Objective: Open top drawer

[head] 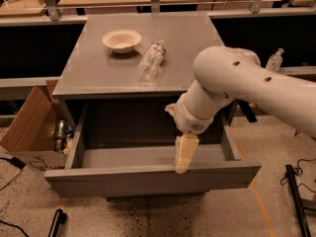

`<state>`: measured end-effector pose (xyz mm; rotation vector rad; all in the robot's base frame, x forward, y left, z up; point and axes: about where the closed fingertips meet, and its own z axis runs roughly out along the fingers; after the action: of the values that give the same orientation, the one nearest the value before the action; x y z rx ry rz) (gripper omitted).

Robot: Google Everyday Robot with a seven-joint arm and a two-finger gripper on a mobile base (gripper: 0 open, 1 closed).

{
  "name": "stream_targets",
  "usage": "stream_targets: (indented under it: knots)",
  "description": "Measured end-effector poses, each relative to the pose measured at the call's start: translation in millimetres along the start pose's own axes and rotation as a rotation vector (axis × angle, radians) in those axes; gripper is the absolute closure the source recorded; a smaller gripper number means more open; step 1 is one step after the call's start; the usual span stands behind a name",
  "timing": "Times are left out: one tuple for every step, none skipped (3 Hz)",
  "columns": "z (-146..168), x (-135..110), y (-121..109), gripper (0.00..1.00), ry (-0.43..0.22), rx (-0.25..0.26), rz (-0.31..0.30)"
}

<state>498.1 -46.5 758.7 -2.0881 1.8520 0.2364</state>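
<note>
Bowl (pixel 121 39) & bottle (pixel 150 59) on desk (pixel 94 75), bottle R of bowl, drawer (pixel 148 179) out below, gripper (pixel 181 158) at its front wall, box (pixel 27 125) L of desk.

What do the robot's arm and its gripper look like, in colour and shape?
The arm is a thick, smooth white tube with rounded joints and two small dark holes. The gripper, at the front panel of the open grey top drawer, is cream-yellow, narrow and tapered.
</note>
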Motion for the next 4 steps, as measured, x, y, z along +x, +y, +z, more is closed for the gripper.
stream_targets:
  knots:
    - [5.9,3.2,-46.4,0.25,0.014,0.013,0.101]
    - [23.2,13.3,-69.3,0.46,0.027,0.021,0.182]
    - [46.2,16.7,-68.7,0.7,0.025,0.026,0.206]
    - [82.6,12.8,-41.0,0.94,0.013,-0.035,0.187]
